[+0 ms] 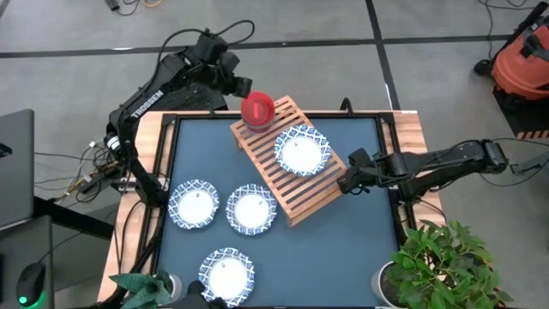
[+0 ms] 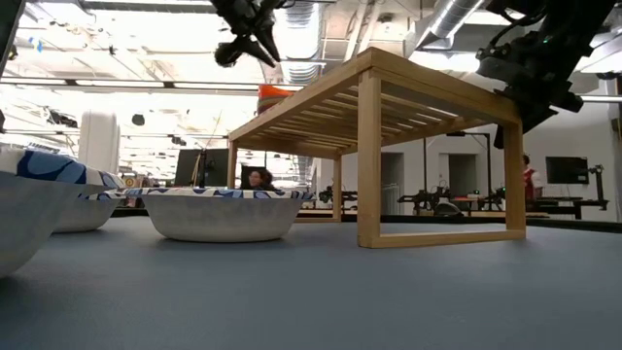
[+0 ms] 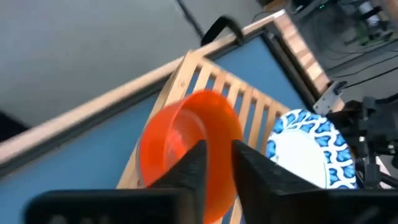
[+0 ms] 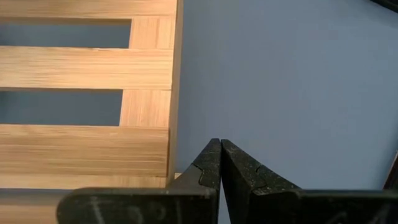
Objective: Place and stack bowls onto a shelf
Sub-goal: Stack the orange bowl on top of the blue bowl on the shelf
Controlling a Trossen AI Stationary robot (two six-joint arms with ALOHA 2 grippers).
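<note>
Blue tabletop (image 1: 343, 240) carries our shelf (image 1: 296, 184); our left gripper (image 1: 243, 87) is above the red bowl (image 1: 257, 109) at upper centre, our right gripper (image 1: 349, 182) fingers closed, empty.

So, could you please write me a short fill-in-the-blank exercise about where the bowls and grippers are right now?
1. The left gripper is above a bowl of the colour ____ at the far end of the shelf.
2. The number of white dishes with blue rims resting on the shelf is ____.
3. The number of white dishes with blue rims on the tabletop is ____.
4. The right gripper, at the shelf's edge, has its fingers ____.

Missing words: red; one; three; shut
</note>
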